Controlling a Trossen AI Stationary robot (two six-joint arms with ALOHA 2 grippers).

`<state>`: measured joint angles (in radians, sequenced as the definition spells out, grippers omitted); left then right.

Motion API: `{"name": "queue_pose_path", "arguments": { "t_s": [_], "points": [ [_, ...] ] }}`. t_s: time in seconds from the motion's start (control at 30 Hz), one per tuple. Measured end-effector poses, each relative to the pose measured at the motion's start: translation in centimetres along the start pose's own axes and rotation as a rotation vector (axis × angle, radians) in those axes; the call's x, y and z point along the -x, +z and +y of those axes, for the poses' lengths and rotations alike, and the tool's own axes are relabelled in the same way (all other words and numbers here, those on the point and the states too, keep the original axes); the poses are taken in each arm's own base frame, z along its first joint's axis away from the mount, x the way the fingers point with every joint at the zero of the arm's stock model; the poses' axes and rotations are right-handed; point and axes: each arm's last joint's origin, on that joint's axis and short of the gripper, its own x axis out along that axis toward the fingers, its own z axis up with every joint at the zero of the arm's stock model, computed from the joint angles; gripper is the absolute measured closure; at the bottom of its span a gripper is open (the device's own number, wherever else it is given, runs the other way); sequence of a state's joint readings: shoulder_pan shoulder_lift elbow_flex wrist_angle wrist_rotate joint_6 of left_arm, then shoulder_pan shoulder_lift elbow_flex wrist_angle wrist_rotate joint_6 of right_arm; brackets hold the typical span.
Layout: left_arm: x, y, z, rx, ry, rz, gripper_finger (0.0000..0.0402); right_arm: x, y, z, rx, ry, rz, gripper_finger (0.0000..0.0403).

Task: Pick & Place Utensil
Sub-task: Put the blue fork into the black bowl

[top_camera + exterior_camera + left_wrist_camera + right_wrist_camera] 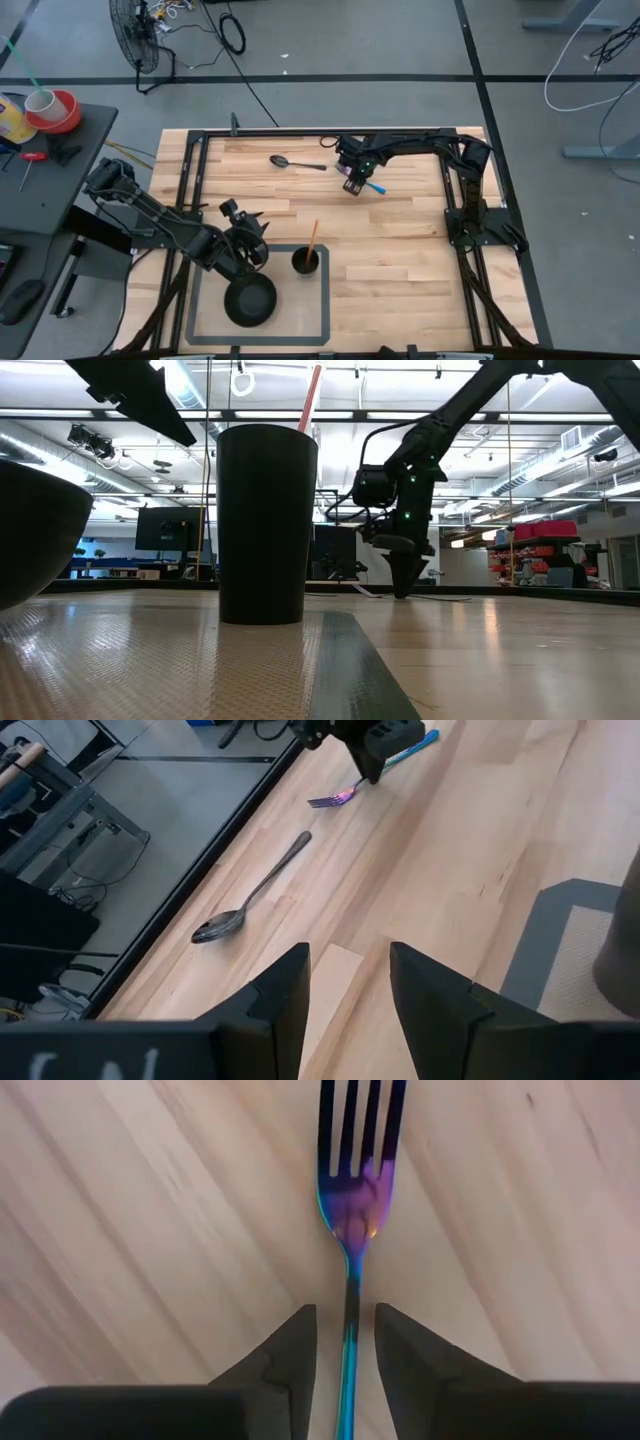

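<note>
An iridescent fork with a blue-purple handle (352, 1200) lies flat on the wooden table, right of centre toward the far edge (372, 186). My right gripper (345, 1330) points down over it. It is open, with one finger on each side of the fork's thin neck and a small gap on both sides. Across the table, the left wrist view also shows this gripper (372, 765) above the fork (338, 796). My left gripper (350, 990) is open and holds nothing. It hovers near the far edge of the mat, beside the cup.
A steel spoon (297, 162) lies left of the fork near the far edge. On a dark-framed mat (200, 320) stand a black cup (306, 261) holding an orange stick and a black bowl (250, 300). Bare wood stretches between the fork and the mat.
</note>
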<state>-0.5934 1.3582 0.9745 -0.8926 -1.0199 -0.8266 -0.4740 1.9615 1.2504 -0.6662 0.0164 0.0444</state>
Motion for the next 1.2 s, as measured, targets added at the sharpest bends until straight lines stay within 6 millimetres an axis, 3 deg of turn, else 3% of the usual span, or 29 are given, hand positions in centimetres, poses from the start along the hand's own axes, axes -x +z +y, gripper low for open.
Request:
{"name": "queue_pose_path", "arguments": {
  "t_s": [0.27,0.47,0.63,0.77,0.83,1.0,1.2],
  "points": [
    [0.3,0.3,-0.9,-0.016,-0.108,0.021,0.0268,-0.6,-0.8,-0.1,-0.025,0.0,0.014,0.0303],
    [0.6,0.7,-1.4,-0.091,-0.253,0.048,0.0284,-0.7,-0.8,0.5,-0.017,0.004,0.011,0.0345],
    [1.9,1.9,0.7,-0.077,-0.302,0.017,0.0287,-0.7,-0.8,0.8,-0.007,0.004,0.01,0.039],
    [3.4,3.0,3.6,-0.025,-0.342,-0.051,0.0287,0.2,-1.0,1.6,0.043,-0.069,-0.015,0.0393],
    [3.9,3.4,5.1,0.017,-0.364,-0.075,0.0287,1.3,-1.5,2.1,0.073,-0.116,-0.014,0.0388],
    [4.5,4.4,8.8,0.125,-0.415,-0.123,0.0287,6.7,-1.7,3.1,0.103,-0.209,-0.172,0.039],
    [3.3,6.4,11.6,0.339,-0.516,-0.171,0.0287,12.9,-3.4,5.6,0.247,-0.286,-0.368,0.0392]
  ]
}}
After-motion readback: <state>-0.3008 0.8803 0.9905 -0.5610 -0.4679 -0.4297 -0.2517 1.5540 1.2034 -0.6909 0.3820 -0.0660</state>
